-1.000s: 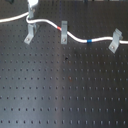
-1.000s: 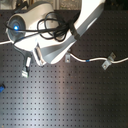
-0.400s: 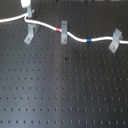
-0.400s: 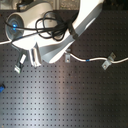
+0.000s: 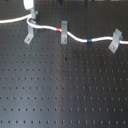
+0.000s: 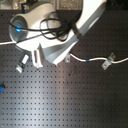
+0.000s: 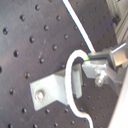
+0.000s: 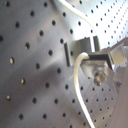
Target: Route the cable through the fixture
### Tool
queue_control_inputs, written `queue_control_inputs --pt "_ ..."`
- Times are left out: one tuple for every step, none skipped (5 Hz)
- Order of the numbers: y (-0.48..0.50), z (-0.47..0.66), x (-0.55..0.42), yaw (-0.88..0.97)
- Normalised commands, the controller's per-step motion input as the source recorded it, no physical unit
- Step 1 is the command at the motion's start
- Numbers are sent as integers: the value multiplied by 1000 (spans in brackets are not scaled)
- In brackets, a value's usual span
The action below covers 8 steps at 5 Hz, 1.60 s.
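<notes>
My claw is pinching the thin white cable right at the leaning light-grey metal fixture, so I'd press it squarely down into the slot.

Three grey clips and the cable strung between them are crossing the far strip of the perforated board in the first exterior view, leaving the near expanse lying open.

White cable draped over leaning grey fixture.
</notes>
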Motion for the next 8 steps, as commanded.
queue_control_inputs --pt "128 2 -165 217" --pt "214 0 20 254" --pt "93 -1 140 40" --pt "1 43 22 0" --pt "-152 -1 123 0" --pt "-157 38 179 0" --pt "9 147 227 0" --pt "12 289 315 0"
